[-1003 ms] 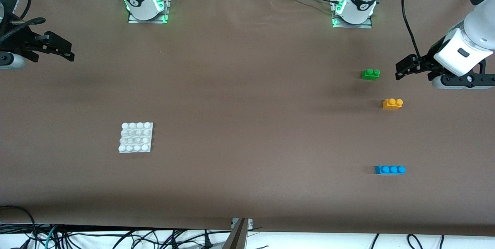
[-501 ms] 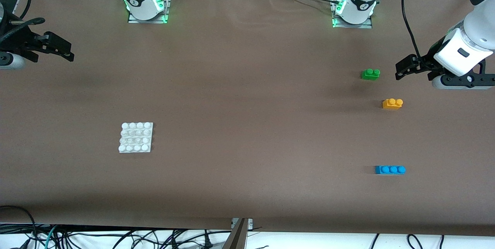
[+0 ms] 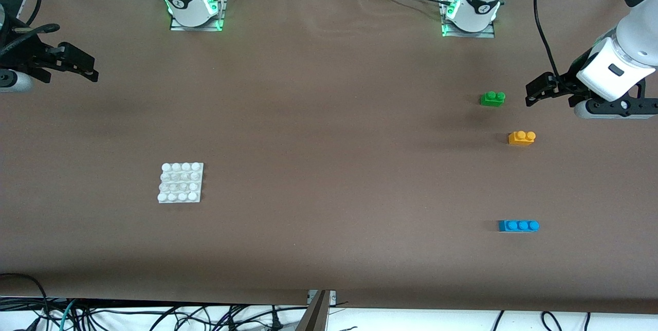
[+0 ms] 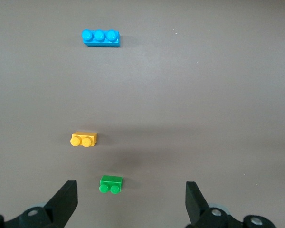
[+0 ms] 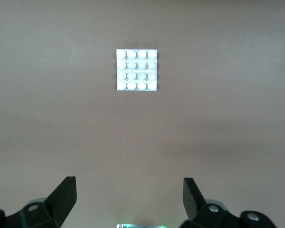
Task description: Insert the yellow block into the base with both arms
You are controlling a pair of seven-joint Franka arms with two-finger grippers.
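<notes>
STEP: nothing grasped, I judge we're at the start | BLOCK: yellow block [image 3: 522, 138] on table, between green brick [image 3: 492, 98] and blue brick [image 3: 518, 225], well apart from base [image 3: 180, 182] | NEXT: left gripper [image 3: 534, 90] must descend onto it (avoid the green one) | POSE: left jaws spread, empty, up over its table end; right gripper [image 3: 85, 66] likewise spread, waiting.

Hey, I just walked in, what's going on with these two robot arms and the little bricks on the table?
Nothing is being handled yet. The left gripper hangs open, empty, over the left arm's end of the table, beside the green brick. The yellow block lies untouched, nearer the front camera than the green brick, with the blue brick nearer still. The right gripper hangs open and empty over the right arm's end. The base sits alone, no brick on it.
</notes>
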